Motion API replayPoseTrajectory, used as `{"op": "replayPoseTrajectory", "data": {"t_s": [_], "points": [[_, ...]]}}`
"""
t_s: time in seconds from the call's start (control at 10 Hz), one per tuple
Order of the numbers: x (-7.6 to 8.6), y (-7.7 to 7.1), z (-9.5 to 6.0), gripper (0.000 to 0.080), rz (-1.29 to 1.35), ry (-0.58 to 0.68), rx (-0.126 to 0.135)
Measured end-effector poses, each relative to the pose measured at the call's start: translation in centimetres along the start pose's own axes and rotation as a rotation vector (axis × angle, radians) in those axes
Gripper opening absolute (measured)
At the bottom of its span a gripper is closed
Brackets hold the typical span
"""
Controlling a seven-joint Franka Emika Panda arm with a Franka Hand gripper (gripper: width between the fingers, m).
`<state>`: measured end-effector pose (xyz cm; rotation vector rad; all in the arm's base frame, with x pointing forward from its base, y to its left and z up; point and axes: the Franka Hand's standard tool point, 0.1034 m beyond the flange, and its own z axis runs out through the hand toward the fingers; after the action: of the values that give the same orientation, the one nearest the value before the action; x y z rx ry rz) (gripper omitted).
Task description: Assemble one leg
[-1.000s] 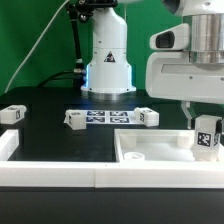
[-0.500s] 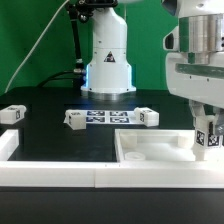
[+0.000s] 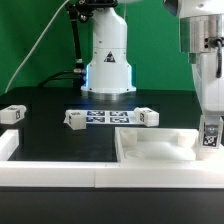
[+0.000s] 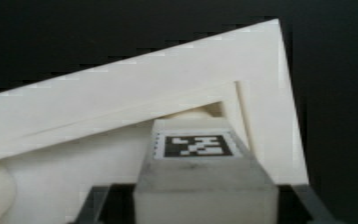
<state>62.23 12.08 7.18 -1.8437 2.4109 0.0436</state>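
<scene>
While spare blocks [image 3: 12, 114] waited across the table, the gripper [image 3: 210, 140] pinched the leg [image 3: 209, 135] upright over the slab's [image 3: 150, 152] right corner, likely so it could be screwed in.

Showing the leg [image 3: 210, 135] below the gripper [image 3: 211, 128]; cropping the arm at the frame edge; blurring the slab [image 4: 140, 110].
</scene>
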Motion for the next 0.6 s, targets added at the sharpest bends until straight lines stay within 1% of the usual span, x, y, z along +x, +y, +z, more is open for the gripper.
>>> {"op": "replayPoseTrajectory", "data": {"t_s": [0.2, 0.3, 0.4, 0.5, 0.6], "points": [[0.4, -0.21, -0.05, 0.0291, 0.092, 0.003, 0.003], [0.49, -0.27, -0.07, 0.0291, 0.082, 0.004, 0.005], [0.42, -0.21, 0.0, 0.0367, 0.069, 0.004, 0.004], [0.4, -0.18, 0.02, 0.0505, 0.069, 0.004, 0.003], [0.39, -0.17, 0.04, 0.0505, 0.066, 0.005, 0.003]]}}
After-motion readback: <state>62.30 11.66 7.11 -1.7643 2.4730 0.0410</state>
